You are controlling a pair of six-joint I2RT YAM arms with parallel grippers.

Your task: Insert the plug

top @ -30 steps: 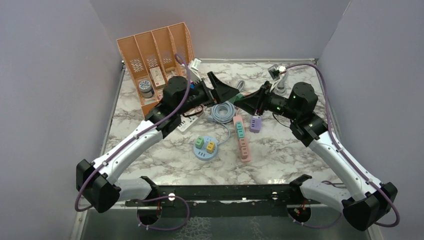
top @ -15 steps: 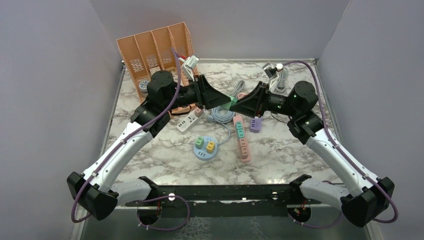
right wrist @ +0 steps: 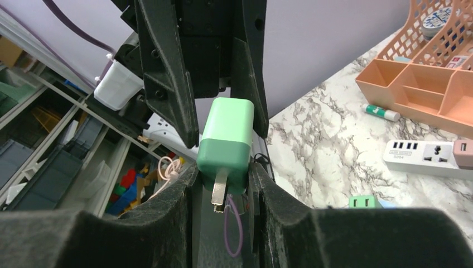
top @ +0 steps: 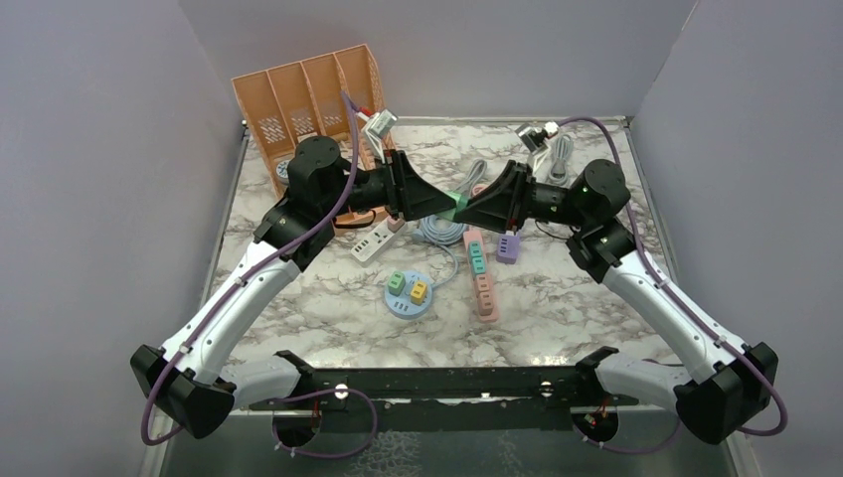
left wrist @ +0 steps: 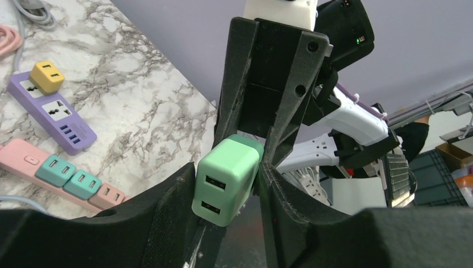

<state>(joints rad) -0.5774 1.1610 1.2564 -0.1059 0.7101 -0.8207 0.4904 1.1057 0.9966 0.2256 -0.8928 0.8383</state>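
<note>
Over the bench [top: 557,318], toward the middle of its far edge, both arms are holding their tools tip to tip in the air. The left tool [left wrist: 226,174] is still part open around one end and the right tool [right wrist: 223,167] is clamping the other end of the green plug [top: 459,202]. Its long axis is running from tool to tool, with the prongs pointing into the right tool. I judge the prongs are needing to tip downward toward the pink strip [top: 483,273] lying beneath.

Orange organizer [top: 288,94] at back-left; coiled cable [top: 440,227] mid-table.
</note>
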